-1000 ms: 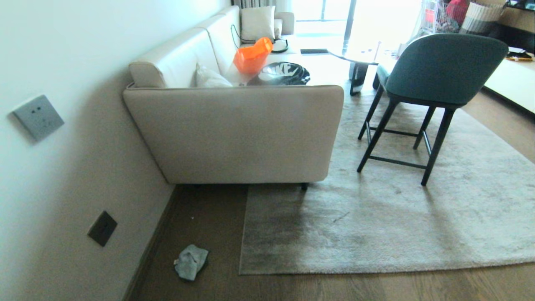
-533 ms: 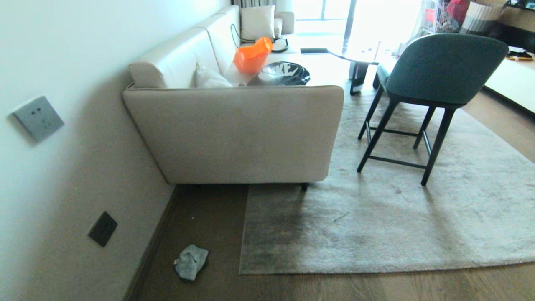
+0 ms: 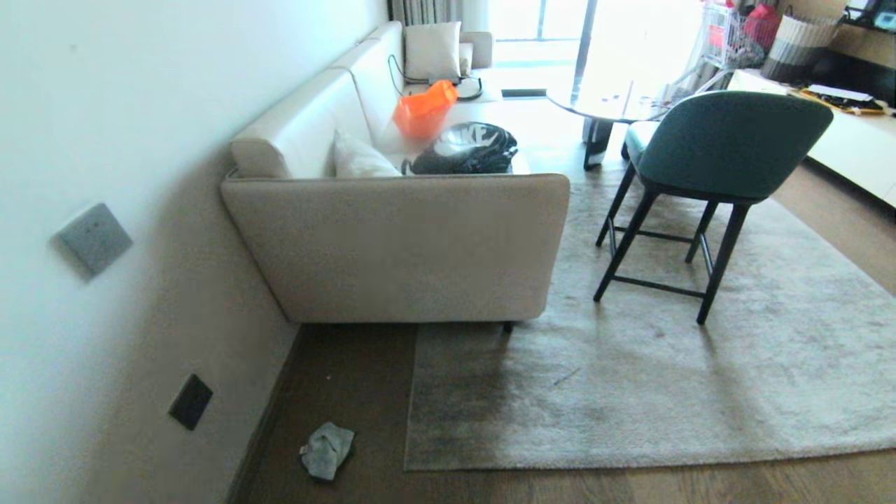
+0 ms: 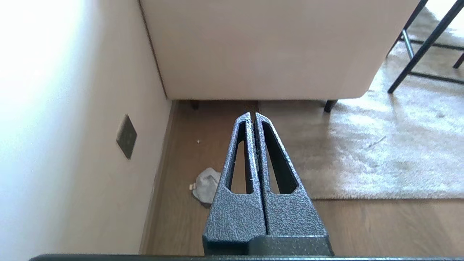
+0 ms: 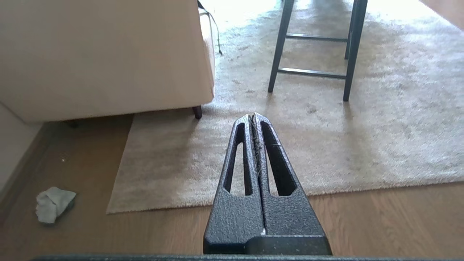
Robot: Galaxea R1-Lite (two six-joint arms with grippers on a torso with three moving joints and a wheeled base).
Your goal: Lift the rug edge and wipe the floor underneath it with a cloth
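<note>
Two things are waiting to be handled, and they are going to behave very differently. The cloth [image 3: 327,450] is lying crumpled on the floor [image 3: 350,371] close to the baseboard [image 3: 262,427], just beside the rug's near left corner but apart from it. It is looking light and limp, so it is likely to bunch and drape when pinched; a raised fold near its middle is probably offering the surest bite, since a flat edge is hugging the planks.

The rug [image 3: 665,392] is lying flat, reaching under the sofa [image 3: 399,245] foot and carrying the green chair [image 3: 707,161] on its pile. I am judging it as heavy overall yet floppy at the border, with a plush face that may be slipping between smooth fingers. The near left corner [image 3: 409,465] is sitting free of furniture, so that is seeming the best place to take hold, sliding one finger under the edge where it meets the wood. Lifting further along, the sofa foot and chair legs are likely to be pinning it.

Neither arm is showing in the head view. The left tool [image 4: 253,116] is hanging above the floor strip between wall and rug with its fingers pressed together and nothing between them. The right tool [image 5: 252,116] is hovering over the rug's near part, likewise closed and empty, apart from a few stray fibres clinging along its seam. Both will need to be opening before any grasp.
</note>
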